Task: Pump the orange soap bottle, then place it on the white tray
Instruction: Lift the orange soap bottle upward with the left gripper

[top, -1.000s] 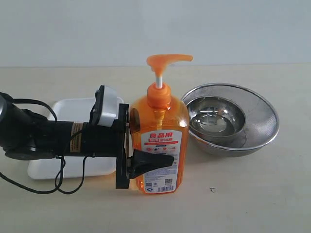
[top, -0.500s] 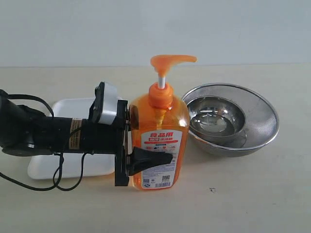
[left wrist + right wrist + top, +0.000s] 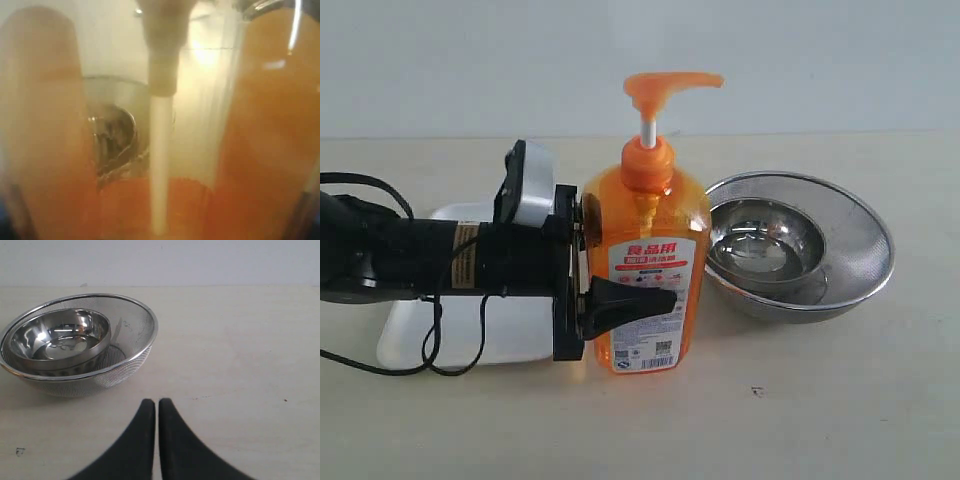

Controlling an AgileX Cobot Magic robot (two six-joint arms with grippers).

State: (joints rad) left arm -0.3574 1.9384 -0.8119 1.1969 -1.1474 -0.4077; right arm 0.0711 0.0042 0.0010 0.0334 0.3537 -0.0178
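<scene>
My left wrist view is hazy: the orange soap bottle's pale pump tube runs down the middle, the metal bowl behind. From outside, the left pincer [image 3: 632, 290] is clamped across the label, its far finger hidden behind the bottle. The bottle is held upright off the counter, spout aimed toward the mesh strainer [image 3: 865, 255], just beside the white tray [image 3: 405, 345], which my arm half covers. The right pincer [image 3: 156, 412] hangs over the counter [image 3: 240, 340], tips together.
</scene>
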